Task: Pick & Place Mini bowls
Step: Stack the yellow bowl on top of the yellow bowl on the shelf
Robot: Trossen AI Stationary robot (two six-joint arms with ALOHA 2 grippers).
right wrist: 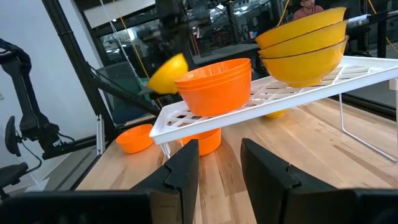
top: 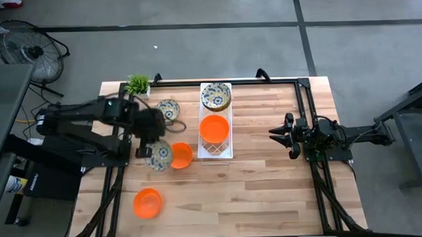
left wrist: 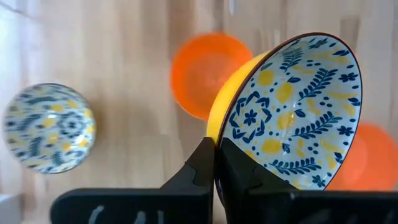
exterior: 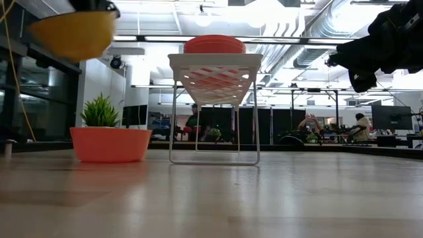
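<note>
Jaws of the left gripper [top: 154, 150] were closed on the rim of a floral bowl [top: 159, 155], lifted beside the rack [top: 216, 155]; the right gripper [top: 276, 133] waited open, well apart. Low view: orange bowls [exterior: 214, 44] sat on the rack. Left wrist: the bowl [left wrist: 292, 112] hung tilted. Likely next, it must go level onto the floral stack [top: 216, 96].

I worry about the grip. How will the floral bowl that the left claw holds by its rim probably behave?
The floral bowl looks rigid and glossy, so it may slip. The left claw pinches only its rim, so it could pivot. It hangs tilted above the table; if dropped, it would probably chip.
</note>
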